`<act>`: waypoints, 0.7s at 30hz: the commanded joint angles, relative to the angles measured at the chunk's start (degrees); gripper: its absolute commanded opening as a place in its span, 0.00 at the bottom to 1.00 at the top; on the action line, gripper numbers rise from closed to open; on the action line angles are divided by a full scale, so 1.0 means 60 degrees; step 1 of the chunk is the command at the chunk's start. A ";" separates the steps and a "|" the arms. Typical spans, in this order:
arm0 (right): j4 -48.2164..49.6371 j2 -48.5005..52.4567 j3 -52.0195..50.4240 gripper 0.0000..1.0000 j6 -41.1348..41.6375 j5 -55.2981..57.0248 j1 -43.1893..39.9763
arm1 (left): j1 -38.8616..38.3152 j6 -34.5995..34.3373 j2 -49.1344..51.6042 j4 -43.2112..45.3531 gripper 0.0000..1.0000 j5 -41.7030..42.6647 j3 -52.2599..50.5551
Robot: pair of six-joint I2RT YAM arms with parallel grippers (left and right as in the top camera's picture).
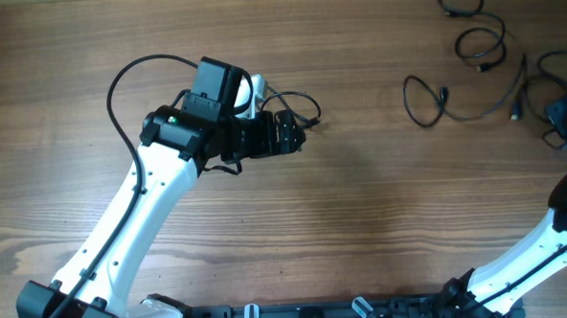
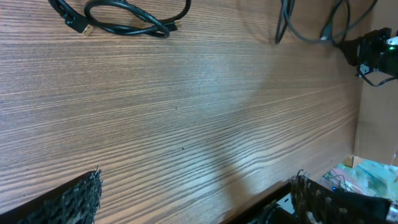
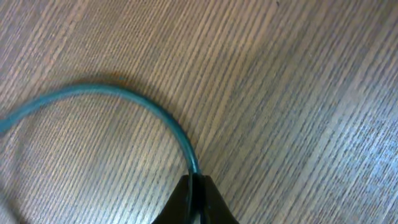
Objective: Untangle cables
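Right gripper (image 3: 195, 185) clenched on a cable (image 3: 130, 98), tips together. Left gripper (image 2: 198, 183) spread wide over the table (image 2: 186, 112), grasping nothing.

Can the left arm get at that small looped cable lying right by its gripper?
Probably yes: the left gripper is open, and only bare table separates it from the looped cable.

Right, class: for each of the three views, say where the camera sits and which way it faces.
Overhead: above the table, looking straight down; the left arm and right arm show.
Left wrist: low, facing across the table; its open fingers frame the bottom.
Right wrist: close, looking down at a cable pinched in its shut fingers.
Shared: overhead and left wrist both show the right gripper.
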 commanded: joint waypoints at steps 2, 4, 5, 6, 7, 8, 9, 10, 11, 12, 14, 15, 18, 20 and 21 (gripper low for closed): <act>-0.0029 0.0499 0.0459 0.04 -0.0168 -0.0160 -0.0040 | 0.0073 -0.0033 0.0011 0.0076 1.00 -0.0055 -0.0036; -0.0219 0.0499 0.0914 0.04 -0.0310 0.0076 -0.0051 | 0.0073 -0.0033 0.0011 0.0109 1.00 -0.0055 -0.0036; -0.0466 0.0499 0.1242 0.04 -0.0313 0.0415 -0.0069 | 0.0073 -0.0033 0.0011 0.0106 1.00 -0.0055 -0.0036; -0.0790 0.0499 0.1625 0.04 -0.0313 0.0769 -0.0106 | 0.0073 -0.0033 0.0011 0.0109 1.00 -0.0055 -0.0036; -0.1096 0.0499 0.1989 0.04 -0.0313 0.0940 -0.0146 | 0.0073 -0.0033 0.0011 0.0109 1.00 -0.0055 -0.0036; -0.1344 0.0492 0.2324 0.04 -0.0317 0.0962 -0.0204 | 0.0073 -0.0033 0.0011 0.0117 1.00 -0.0055 -0.0036; -0.1566 0.0481 0.2575 0.04 -0.0313 0.0965 -0.0259 | 0.0073 -0.0033 0.0011 0.0120 1.00 -0.0055 -0.0036; -0.1945 0.0470 0.2980 0.04 -0.0310 0.1111 -0.0368 | 0.0073 -0.0033 0.0011 0.0131 1.00 -0.0055 -0.0036; -0.2091 0.0470 0.3126 0.04 -0.0317 0.1191 -0.0419 | 0.0073 -0.0033 0.0011 0.0135 1.00 -0.0055 -0.0036; -0.2215 0.0470 0.3246 0.04 -0.0382 0.1195 -0.0466 | 0.0073 -0.0033 0.0011 0.0138 1.00 -0.0055 -0.0036; -0.2364 0.0470 0.3264 0.31 -0.0656 0.0725 -0.0484 | 0.0073 -0.0033 0.0011 0.0229 1.00 -0.0055 -0.0036; -0.2455 0.0470 0.3264 0.71 -0.0670 0.0087 -0.0474 | 0.0073 -0.0036 0.0011 0.0248 1.00 -0.0051 -0.0036; -0.2543 0.0463 0.3264 0.85 -0.0867 -0.2036 -0.0474 | 0.0073 -0.0033 0.0011 0.0197 1.00 -0.0051 -0.0036; -0.2929 0.0404 0.3264 0.91 -0.0827 -0.3967 -0.0474 | 0.0073 -0.0033 0.0011 0.0208 1.00 -0.0055 -0.0036; -0.3136 0.0237 0.3264 0.92 -0.0579 -0.3993 -0.0474 | 0.0073 -0.0033 0.0011 0.0204 1.00 -0.0055 -0.0036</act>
